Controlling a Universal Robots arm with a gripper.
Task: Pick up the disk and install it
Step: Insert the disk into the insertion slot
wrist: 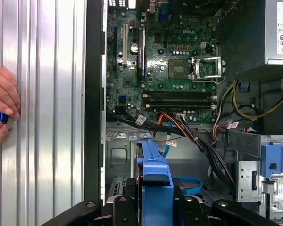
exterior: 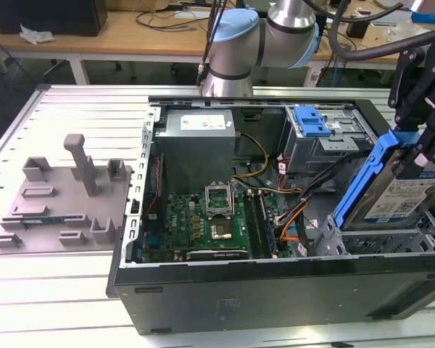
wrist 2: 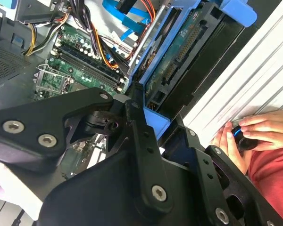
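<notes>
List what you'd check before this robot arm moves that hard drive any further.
1. Grip: not ok. The gripper is opening on the disk, on its blue carrier.
2. Disk seated: not ok. It hangs tilted above the grey metal bay.
3. Cables out of the way: cannot tell. Orange and black ones run close beside the bay.
4. Person's hand out of the computer case: ok. It rests on the slatted table outside.
5. Disk lined up with the bay: cannot tell.

Silver blue-railed disk [exterior: 409,194], steeply tilted, aloft
</notes>
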